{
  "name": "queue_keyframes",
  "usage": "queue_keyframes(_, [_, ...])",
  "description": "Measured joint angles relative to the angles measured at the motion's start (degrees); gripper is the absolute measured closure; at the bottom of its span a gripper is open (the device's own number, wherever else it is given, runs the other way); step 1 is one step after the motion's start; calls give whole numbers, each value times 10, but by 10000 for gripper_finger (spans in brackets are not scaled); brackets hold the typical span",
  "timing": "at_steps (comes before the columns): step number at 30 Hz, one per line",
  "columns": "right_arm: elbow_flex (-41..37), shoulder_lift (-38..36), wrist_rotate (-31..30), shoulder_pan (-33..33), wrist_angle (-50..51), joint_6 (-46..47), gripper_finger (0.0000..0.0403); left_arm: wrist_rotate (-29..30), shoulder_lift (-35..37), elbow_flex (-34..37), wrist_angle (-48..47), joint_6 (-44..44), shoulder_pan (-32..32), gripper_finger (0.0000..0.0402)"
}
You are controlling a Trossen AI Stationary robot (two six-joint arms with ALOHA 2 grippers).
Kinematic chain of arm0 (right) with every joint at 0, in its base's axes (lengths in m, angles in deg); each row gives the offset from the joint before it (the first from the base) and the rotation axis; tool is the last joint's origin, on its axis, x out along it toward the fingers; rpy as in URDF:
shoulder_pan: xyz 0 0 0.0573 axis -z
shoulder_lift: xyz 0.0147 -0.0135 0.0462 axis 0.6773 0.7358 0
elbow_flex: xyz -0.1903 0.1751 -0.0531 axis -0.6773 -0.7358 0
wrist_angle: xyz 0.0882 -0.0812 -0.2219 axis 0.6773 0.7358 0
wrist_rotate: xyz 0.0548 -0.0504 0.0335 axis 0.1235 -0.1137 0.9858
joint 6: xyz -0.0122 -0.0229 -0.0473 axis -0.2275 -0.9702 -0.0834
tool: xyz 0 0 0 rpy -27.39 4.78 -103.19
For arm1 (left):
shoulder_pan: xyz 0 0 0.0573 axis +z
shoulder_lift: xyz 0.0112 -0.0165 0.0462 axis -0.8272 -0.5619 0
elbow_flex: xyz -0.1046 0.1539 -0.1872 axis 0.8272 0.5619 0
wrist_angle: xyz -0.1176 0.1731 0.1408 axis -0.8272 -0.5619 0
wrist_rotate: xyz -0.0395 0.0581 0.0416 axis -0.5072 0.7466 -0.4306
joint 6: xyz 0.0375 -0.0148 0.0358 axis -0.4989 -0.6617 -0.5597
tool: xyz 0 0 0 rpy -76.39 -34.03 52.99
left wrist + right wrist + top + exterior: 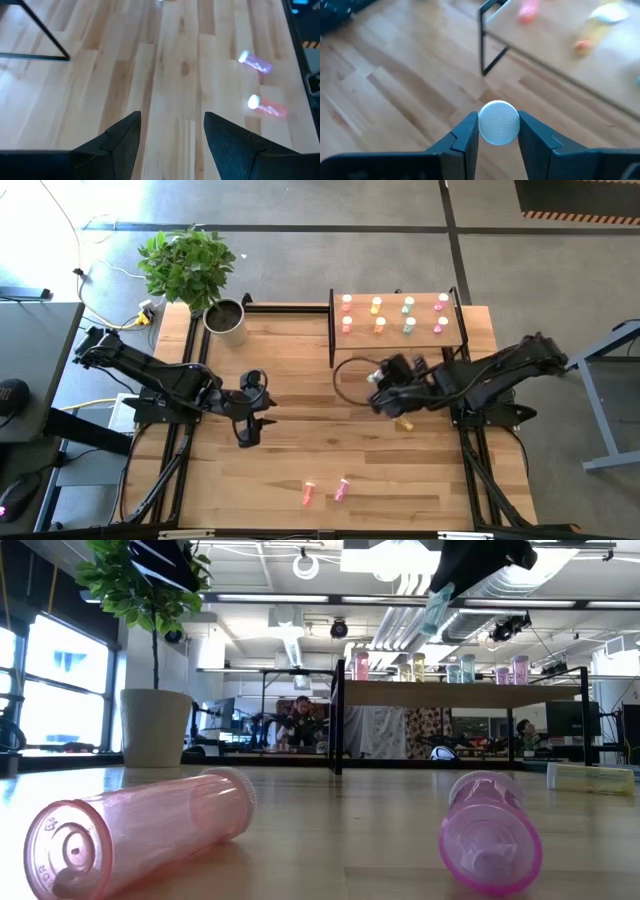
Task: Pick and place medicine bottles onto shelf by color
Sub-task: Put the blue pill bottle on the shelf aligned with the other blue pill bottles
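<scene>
Shelf (400,320) already carrying eight upright medicine bottles. Right gripper (498,137) near shelf, jaws clamped on a white-capped bottle (498,123). Left gripper (172,145) waiting well off, jaws wide, empty. Still lying on bench (300,430): yellow bottle (404,423), red bottle (307,496), magenta bottle (341,489).

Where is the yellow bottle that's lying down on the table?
In the high view, the yellow bottle lies on the table's right side, just below the right gripper and in front of the shelf.
</scene>
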State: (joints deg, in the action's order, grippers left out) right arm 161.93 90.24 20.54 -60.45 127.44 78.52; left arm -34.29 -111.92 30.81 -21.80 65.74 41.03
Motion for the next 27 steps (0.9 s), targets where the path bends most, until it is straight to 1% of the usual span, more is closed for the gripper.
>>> queue_keyframes(6, [0,-65,-28,30,32,-31,300,0,0,0,21,-12,45,193])
queue_keyframes(12, [0,-111,-28,70,65,-76,299,-1,0,0,56,-53,99,193])
queue_keyframes(18, [0,-149,28,122,133,-97,299,-1,0,0,95,-86,154,193])
queue_keyframes(20, [0,-159,39,140,155,-99,299,-2,0,0,110,-95,171,193])
queue_keyframes(27, [0,-171,83,220,166,-184,299,-2,0,0,155,-106,223,193])
